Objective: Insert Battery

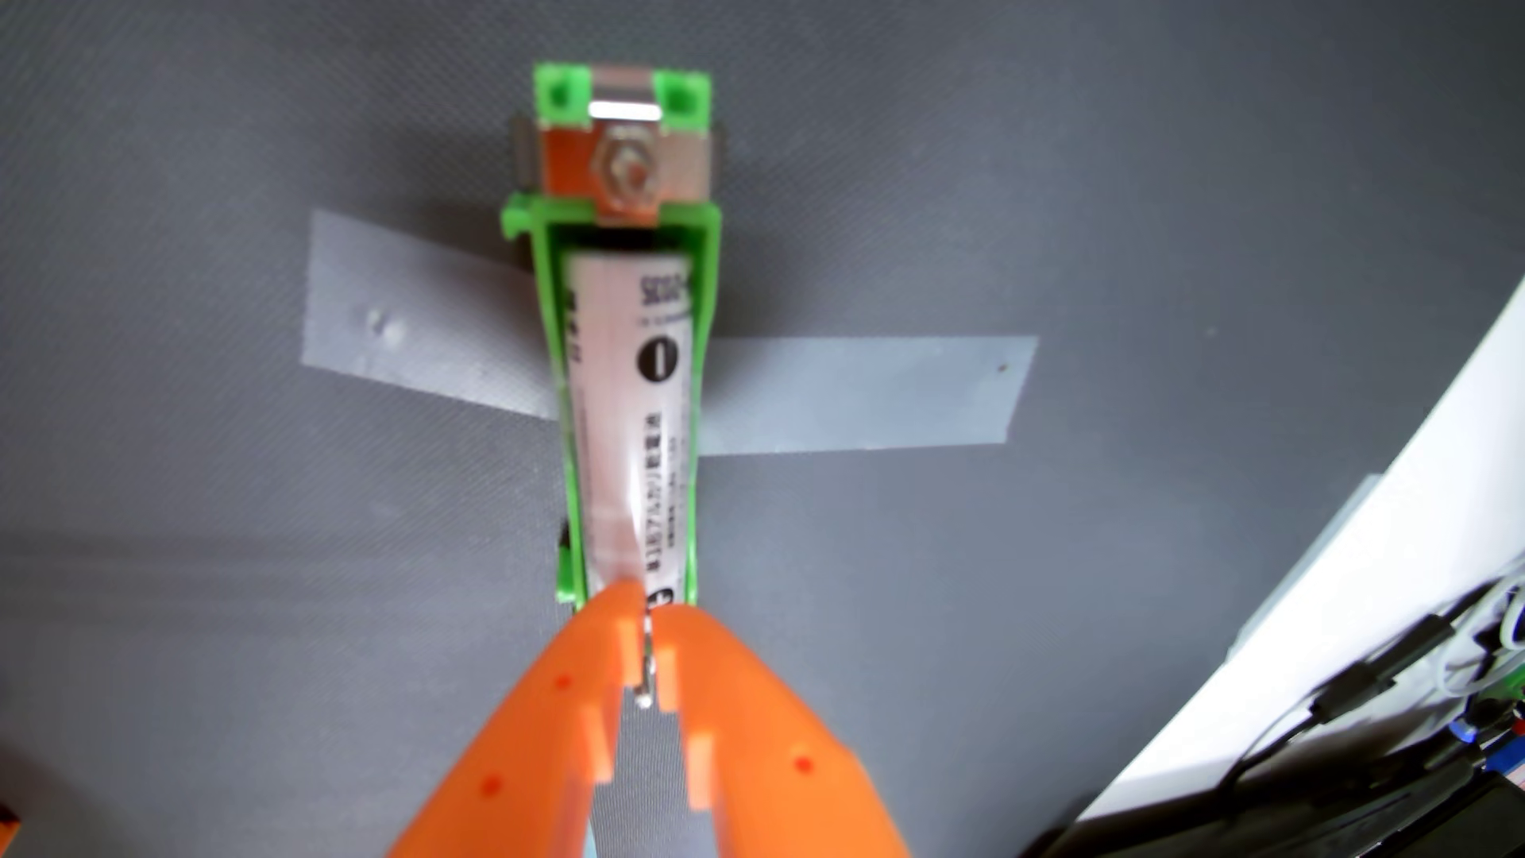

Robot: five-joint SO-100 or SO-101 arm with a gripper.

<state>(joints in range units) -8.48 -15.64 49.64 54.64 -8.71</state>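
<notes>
A white battery (pixel 631 412) with black print lies lengthwise in a green plastic holder (pixel 706 272) in the middle of the wrist view. Its far end points at a metal contact plate with a hex nut (pixel 625 169). My orange gripper (pixel 648 609) comes in from the bottom edge, shut, with its fingertips (pixel 606 619) meeting at the near end of the battery. They hide that end and the holder's near wall. A thin metal sliver (pixel 646 668) shows in the slit between the fingers; I cannot tell whether it is pinched.
Strips of clear tape (pixel 866 392) fix the holder to a dark grey mat (pixel 247 577). A white edge (pixel 1403 536) runs diagonally along the right side, with black cables and electronics (pixel 1362 701) beyond it at the bottom right.
</notes>
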